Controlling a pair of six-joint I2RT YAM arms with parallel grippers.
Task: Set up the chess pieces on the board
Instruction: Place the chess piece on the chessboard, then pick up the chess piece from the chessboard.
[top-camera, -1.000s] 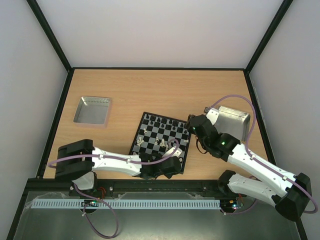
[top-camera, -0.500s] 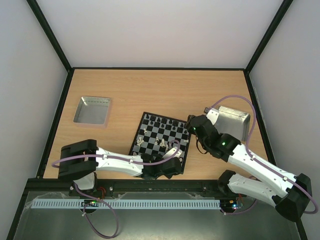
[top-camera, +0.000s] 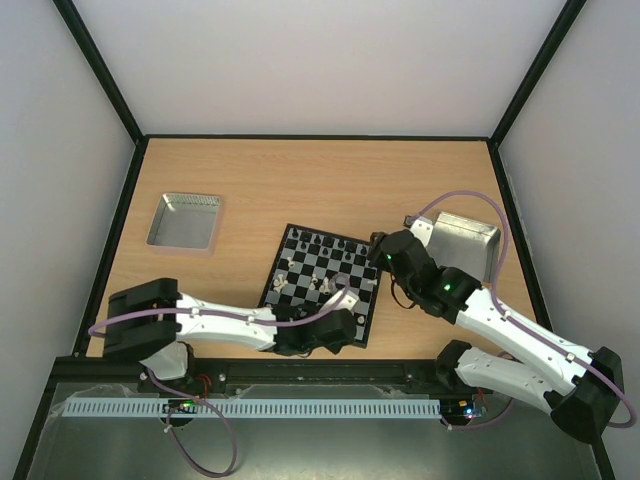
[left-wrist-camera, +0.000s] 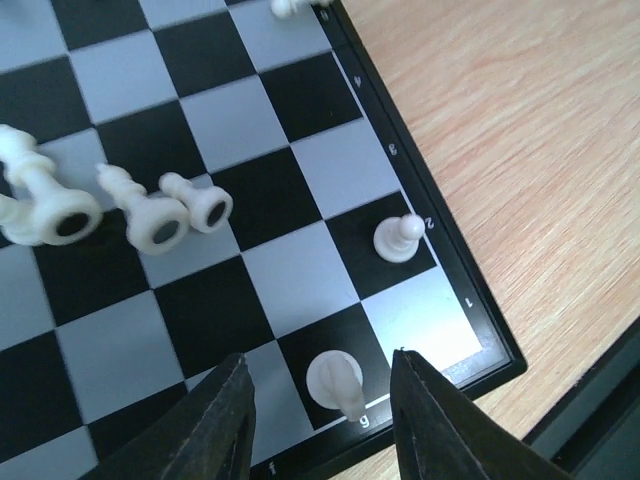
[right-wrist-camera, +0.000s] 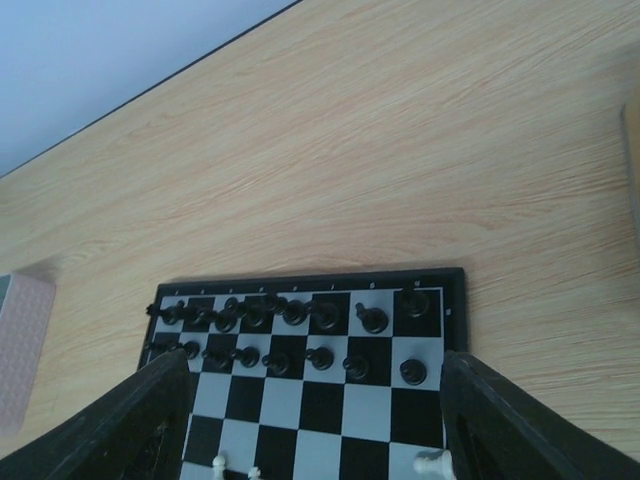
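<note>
The board (top-camera: 352, 277) lies between my two arms. In the left wrist view my left gripper (left-wrist-camera: 319, 357) stands open over the board's (left-wrist-camera: 330, 170) near corner. A cream-white piece (left-wrist-camera: 335, 380) stands upright on a black edge square between the fingers, with a gap on each side. A white pawn (left-wrist-camera: 398, 238) stands one row further in. Three white pieces (left-wrist-camera: 145, 210) lie tipped over to the left. My right gripper (right-wrist-camera: 313, 355) hangs open and holds nothing above the far side, where black pieces (right-wrist-camera: 290, 313) fill two rows.
A shiny metal tray (top-camera: 185, 220) sits at the left of the wooden table. A second tray (top-camera: 468, 240) lies behind my right arm. The right gripper (top-camera: 385, 250) hovers at the board's right edge, and the left gripper (top-camera: 335, 325) at its near edge.
My left gripper has opened and let go of the white piece, which now stands on the edge square. The left arm has shifted slightly. The right arm has barely moved.
</note>
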